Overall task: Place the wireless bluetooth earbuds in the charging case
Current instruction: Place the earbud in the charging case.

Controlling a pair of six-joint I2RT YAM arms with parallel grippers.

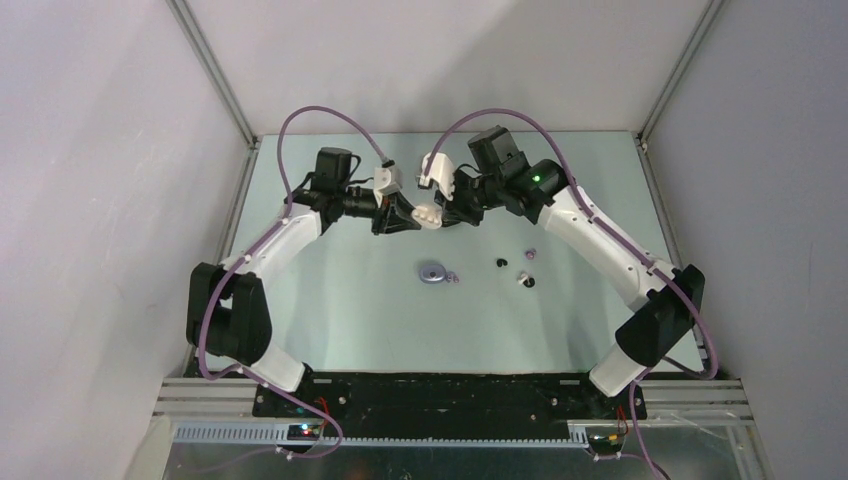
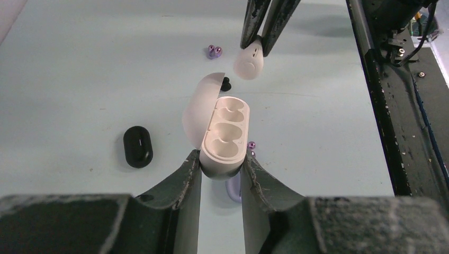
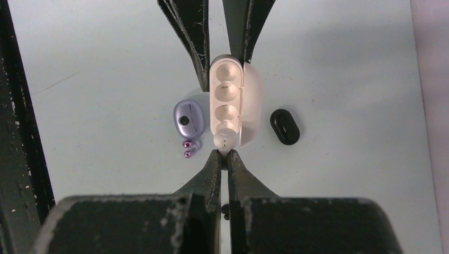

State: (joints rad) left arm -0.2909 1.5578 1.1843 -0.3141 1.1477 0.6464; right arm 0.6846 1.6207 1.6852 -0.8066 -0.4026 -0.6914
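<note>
My left gripper is shut on the base of an open white charging case. The case is held above the table with its lid swung to the left and both wells empty. My right gripper is shut on a white earbud. That earbud hangs just past the far end of the case, a little above it. The two grippers meet at mid-table. On the table lie a lavender pair of earbuds, another lavender pair and a black earbud.
A shut lavender case lies below the held case, next to the lavender pair. A shut black case lies on the other side. Small buds dot the table right of centre. The black base rail runs along the near edge.
</note>
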